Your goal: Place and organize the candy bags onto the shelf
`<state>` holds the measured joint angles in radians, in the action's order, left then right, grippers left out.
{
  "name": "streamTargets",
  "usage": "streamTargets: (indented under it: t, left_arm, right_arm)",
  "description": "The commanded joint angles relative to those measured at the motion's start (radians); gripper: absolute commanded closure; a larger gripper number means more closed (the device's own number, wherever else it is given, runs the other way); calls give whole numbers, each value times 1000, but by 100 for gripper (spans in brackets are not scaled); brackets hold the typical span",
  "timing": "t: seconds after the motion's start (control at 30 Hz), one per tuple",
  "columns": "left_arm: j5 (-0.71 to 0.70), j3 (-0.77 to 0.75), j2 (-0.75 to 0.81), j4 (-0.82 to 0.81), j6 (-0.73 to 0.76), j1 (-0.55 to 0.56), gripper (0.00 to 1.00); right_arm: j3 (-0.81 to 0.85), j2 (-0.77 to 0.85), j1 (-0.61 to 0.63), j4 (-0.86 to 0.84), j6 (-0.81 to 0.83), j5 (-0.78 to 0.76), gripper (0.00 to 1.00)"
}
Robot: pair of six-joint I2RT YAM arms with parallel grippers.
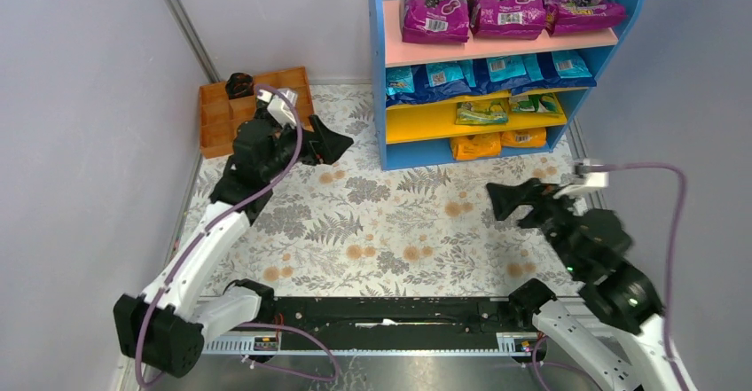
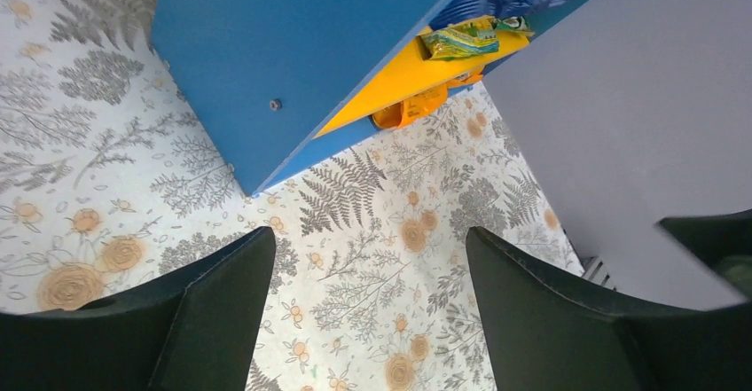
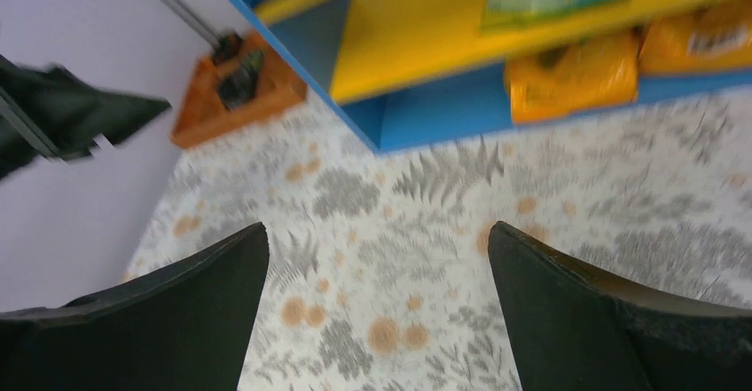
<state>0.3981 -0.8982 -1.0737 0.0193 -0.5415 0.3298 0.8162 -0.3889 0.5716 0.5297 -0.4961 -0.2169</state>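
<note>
The shelf [image 1: 395, 54] stands at the back right, with blue side panels, a pink board and yellow boards. Several blue candy bags [image 1: 488, 74] lie on the second tier, green-yellow bags [image 1: 483, 112] on the yellow board, and orange bags [image 1: 476, 146] at the bottom. Purple grape bags [image 1: 505, 5] sit on the pink board. My left gripper [image 1: 332, 140] is open and empty just left of the shelf; its wrist view shows the side panel [image 2: 293, 45]. My right gripper [image 1: 514, 203] is open and empty in front of the shelf; its wrist view shows an orange bag [image 3: 572, 76].
An orange compartmented tray [image 1: 253, 107] with a black object [image 1: 239, 82] stands at the back left, behind the left arm. A floral cloth [image 1: 399, 222] covers the table. Grey walls close in on the left and right sides.
</note>
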Motion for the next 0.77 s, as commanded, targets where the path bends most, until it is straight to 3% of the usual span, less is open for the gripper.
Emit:
streamTargets:
  t: [0.0,0.17,0.3,0.73]
  left_arm:
    - [-56,-154,157,24,126,0,14]
    - [-105,-347,271,40,190,0,1]
    - [-107,-417,324,-8,189,0,1]
    - [-92,-513,331,51,252,0,1]
  right_arm:
    - [264,3,6,74,137,-126,0]
    - [497,-5,5,55,243,-153,0]
    - [594,3,5,13,279,-153,0]
    - [542,60,6,-52,296,-219,0]
